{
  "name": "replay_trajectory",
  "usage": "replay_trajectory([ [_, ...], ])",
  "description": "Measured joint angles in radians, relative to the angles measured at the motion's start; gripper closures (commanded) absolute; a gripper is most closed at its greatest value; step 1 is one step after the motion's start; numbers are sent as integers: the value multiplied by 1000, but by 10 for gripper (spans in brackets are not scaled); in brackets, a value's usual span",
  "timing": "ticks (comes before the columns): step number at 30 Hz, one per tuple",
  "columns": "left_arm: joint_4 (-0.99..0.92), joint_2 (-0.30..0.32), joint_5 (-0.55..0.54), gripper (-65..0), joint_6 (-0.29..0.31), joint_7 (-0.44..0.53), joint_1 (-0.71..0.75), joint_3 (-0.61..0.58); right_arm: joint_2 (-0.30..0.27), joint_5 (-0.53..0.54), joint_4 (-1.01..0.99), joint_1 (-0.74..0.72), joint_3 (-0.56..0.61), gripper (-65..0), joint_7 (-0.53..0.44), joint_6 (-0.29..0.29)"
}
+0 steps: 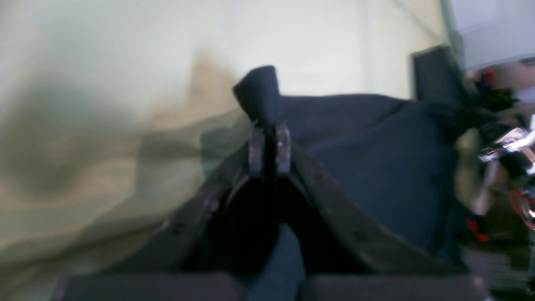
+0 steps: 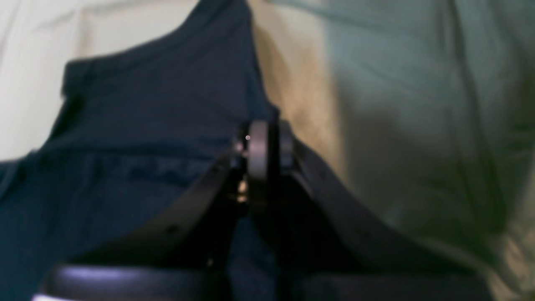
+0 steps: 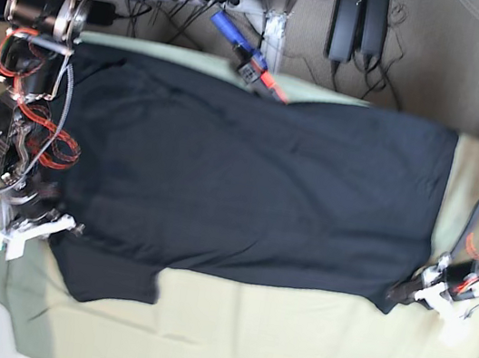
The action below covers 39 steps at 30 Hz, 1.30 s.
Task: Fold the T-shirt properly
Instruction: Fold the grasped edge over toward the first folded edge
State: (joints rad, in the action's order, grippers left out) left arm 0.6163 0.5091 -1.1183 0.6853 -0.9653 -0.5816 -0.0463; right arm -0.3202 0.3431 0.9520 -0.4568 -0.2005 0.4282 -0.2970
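Two grippers clamped on the shirt (image 3: 248, 185), spread flat on the green sheet (image 3: 285, 343), folded lengthwise already by the look of it. At base view's left: right gripper (image 3: 53, 223) pinched narrow on cloth near the sleeve end, fabric bunched between its fingers (image 2: 257, 154). At base view's right: left gripper (image 3: 406, 294) closed on the hem corner, a small peak of cloth poking past its tips (image 1: 259, 94). Risks, as judged: thin pinch slipping under tension; uneven lift skewing the fold; sheet dragged along if caught underneath. Shirt between both grippers, edge held at each end.
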Motion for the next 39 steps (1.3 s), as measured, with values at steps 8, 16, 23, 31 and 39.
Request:
replay_trajectory([
  [8, 159, 51, -84, 0, 0, -102, 123, -1, -67, 39, 118, 112, 2, 0, 14, -8],
  [16, 245, 64, -86, 0, 0, -92, 191, -2, -91, 64, 126, 164, 3, 0, 14, -10],
  [23, 248, 65, -86, 0, 0, -89, 191, -2, -93, 58, 126, 169, 1, -444, -28, -11],
  [31, 248, 67, -84, 0, 0, -89, 191, -2, -92, 52, 137, 129, -74, -444, -52, -10],
  [39, 248, 67, -82, 0, 0, -93, 194, -2, 13, -51, -39, -89, -74, -445, -56, -14],
])
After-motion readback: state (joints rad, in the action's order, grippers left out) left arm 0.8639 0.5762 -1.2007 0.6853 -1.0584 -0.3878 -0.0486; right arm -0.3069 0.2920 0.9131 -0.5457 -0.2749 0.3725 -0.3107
